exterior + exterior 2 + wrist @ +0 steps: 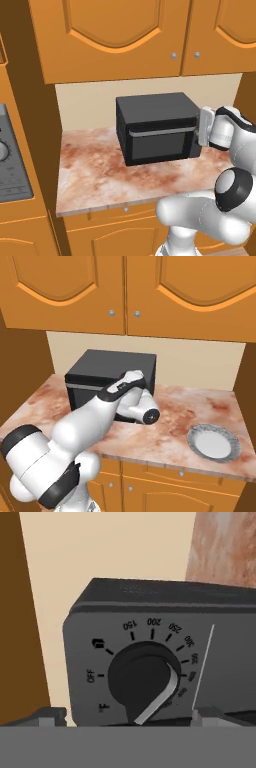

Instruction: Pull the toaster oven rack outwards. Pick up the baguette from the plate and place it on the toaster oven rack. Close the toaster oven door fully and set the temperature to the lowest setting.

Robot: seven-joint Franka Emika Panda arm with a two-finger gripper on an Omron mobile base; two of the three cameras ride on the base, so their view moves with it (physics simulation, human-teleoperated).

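Even, shadowless light; perhaps slightly soft.

Glossy white arm [85, 426] of rounded segments, dark joint caps; fingers' [50, 716] tips apparently grey.

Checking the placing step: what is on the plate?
The plate lies bare on the counter. The toaster oven door is shut, so the inside is hidden.

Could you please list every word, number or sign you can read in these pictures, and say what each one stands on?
"OFF": toaster oven control panel, beside the temperature knob.
"150", "200", "250", "300": dial scale above the knob.
Small oven-like symbol: between "OFF" and "150".
"F": below "OFF".
Later scale numbers: too blurred to read.
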